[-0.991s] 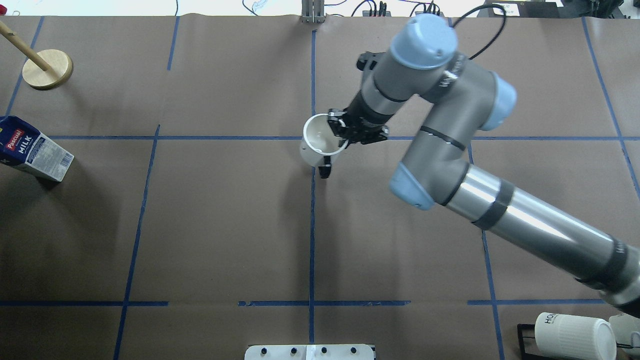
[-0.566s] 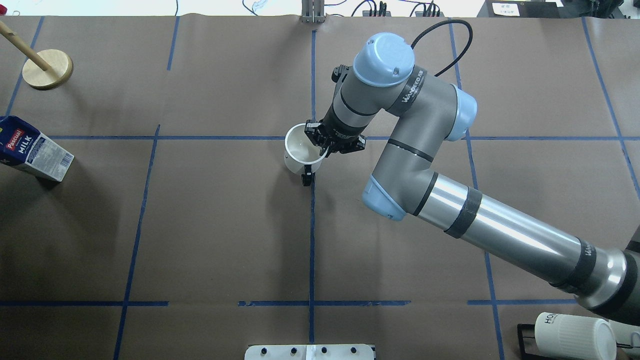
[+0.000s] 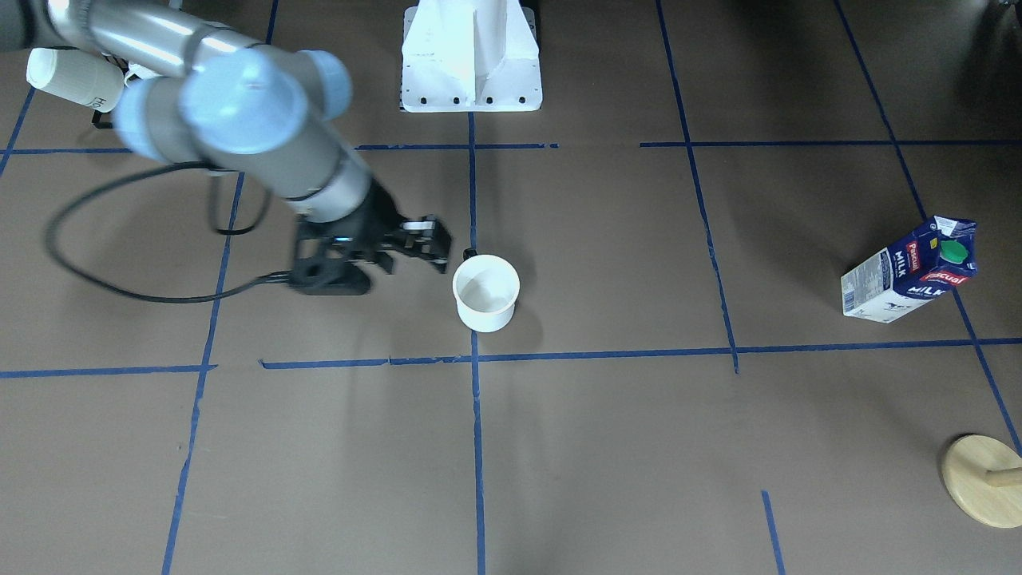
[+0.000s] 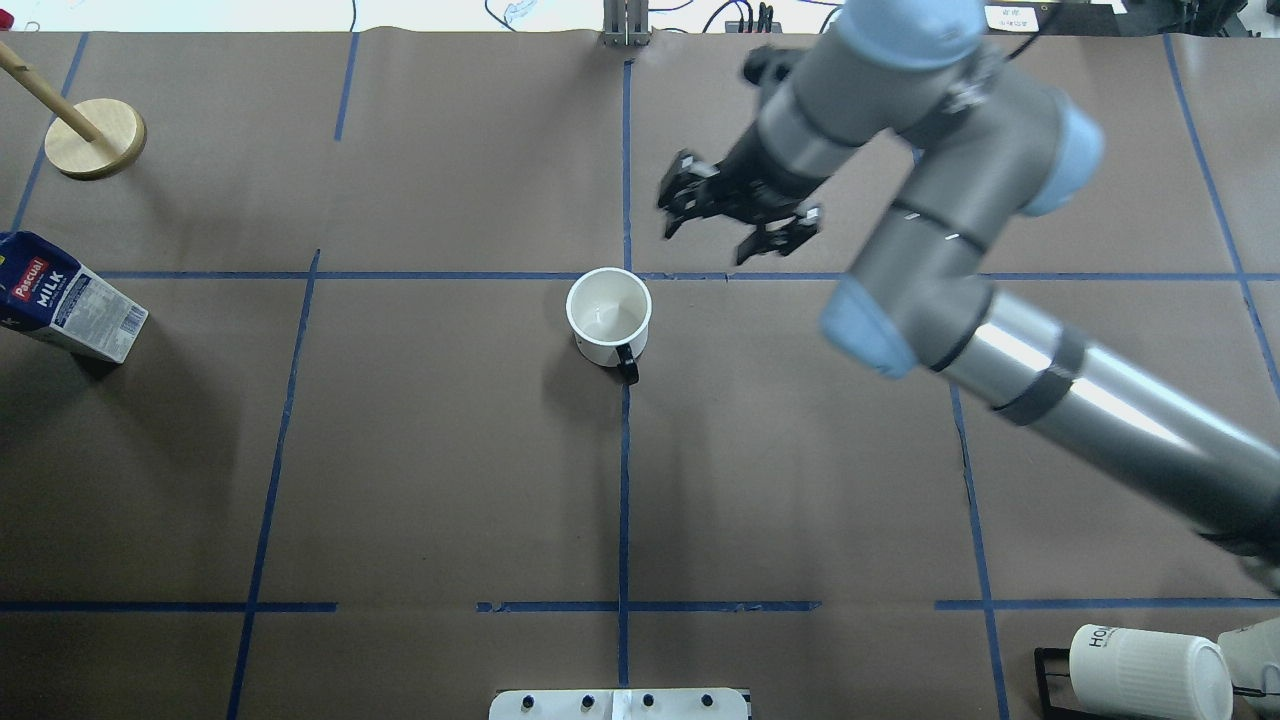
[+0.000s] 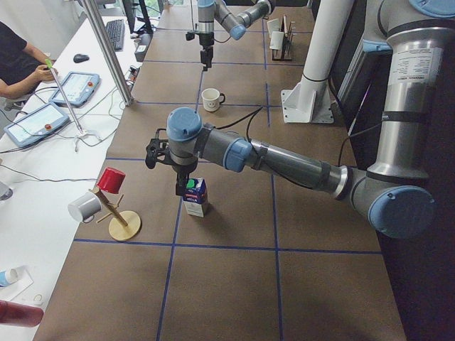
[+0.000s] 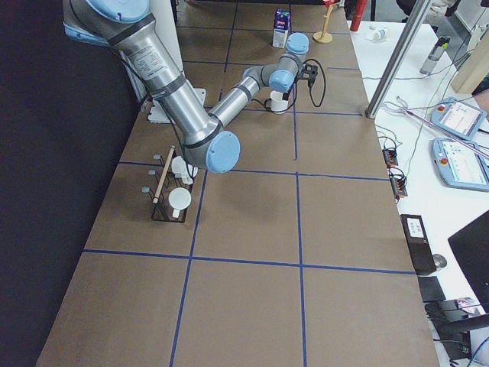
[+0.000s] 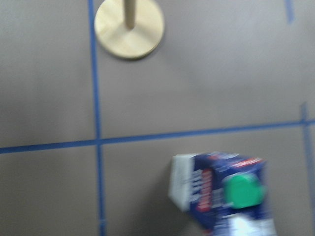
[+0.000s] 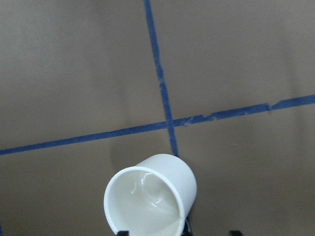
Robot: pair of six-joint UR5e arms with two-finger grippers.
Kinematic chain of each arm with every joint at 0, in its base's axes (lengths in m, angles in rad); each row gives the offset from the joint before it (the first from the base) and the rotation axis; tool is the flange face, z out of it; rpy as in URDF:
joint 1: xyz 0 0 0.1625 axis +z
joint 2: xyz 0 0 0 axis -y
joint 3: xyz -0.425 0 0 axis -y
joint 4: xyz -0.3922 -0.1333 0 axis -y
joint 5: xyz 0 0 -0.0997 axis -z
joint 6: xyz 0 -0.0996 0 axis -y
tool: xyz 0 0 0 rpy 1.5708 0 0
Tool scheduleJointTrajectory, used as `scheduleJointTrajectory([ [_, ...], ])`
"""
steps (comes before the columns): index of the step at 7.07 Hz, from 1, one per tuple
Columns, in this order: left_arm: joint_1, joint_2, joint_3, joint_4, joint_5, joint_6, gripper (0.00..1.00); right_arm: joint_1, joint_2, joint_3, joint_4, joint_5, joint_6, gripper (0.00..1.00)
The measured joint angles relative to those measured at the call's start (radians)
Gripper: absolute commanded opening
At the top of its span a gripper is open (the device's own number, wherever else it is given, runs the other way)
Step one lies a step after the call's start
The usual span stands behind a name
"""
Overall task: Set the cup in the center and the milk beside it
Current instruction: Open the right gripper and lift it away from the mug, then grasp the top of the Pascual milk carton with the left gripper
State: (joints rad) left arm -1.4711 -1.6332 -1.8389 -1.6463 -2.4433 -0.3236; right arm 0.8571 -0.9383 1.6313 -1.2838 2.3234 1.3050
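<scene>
The white cup (image 4: pixel 608 315) stands upright on the brown surface, its black handle towards the robot, just on the robot's side of the tape crossing that marks the center (image 4: pixel 625 276). It also shows in the front view (image 3: pixel 485 294) and the right wrist view (image 8: pixel 150 196). My right gripper (image 4: pixel 706 244) is open and empty, raised up and to the right of the cup. The milk (image 4: pixel 70 297) stands at the far left edge; the left wrist view looks down on it (image 7: pixel 221 194). My left gripper (image 5: pixel 182 186) hovers just above it; I cannot tell if it is open or shut.
A wooden mug stand (image 4: pixel 95 138) stands beyond the milk at the back left. A ribbed white mug (image 4: pixel 1150 672) lies on a black rack at the front right. The robot's white base (image 3: pixel 471 56) is at the table's near middle.
My right gripper has let go of the cup, opened, and lifted away to the back right. The cup now stands alone by the tape crossing.
</scene>
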Motion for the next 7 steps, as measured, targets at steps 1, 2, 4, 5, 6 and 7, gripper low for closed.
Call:
scheduleJointTrajectory([
  [1,0.074,-0.012,0.003,-0.002,0.044,-0.017,1.0,0.061,-0.087,0.052,0.002,0.053,-0.091,1.0],
  [2,0.128,-0.017,0.022,-0.005,0.073,-0.022,1.0,0.092,-0.138,0.074,0.004,0.074,-0.15,1.0],
  [4,0.163,-0.02,0.058,-0.003,0.124,0.018,1.0,0.099,-0.169,0.084,0.005,0.079,-0.182,1.0],
  [5,0.167,-0.021,0.075,-0.002,0.139,0.035,1.0,0.096,-0.174,0.086,0.006,0.078,-0.183,1.0],
  [6,0.169,-0.023,0.091,-0.005,0.143,0.041,1.0,0.092,-0.176,0.088,0.006,0.077,-0.182,1.0],
  [7,0.176,-0.024,0.103,-0.01,0.144,0.043,1.0,0.088,-0.177,0.09,0.007,0.076,-0.179,1.0],
])
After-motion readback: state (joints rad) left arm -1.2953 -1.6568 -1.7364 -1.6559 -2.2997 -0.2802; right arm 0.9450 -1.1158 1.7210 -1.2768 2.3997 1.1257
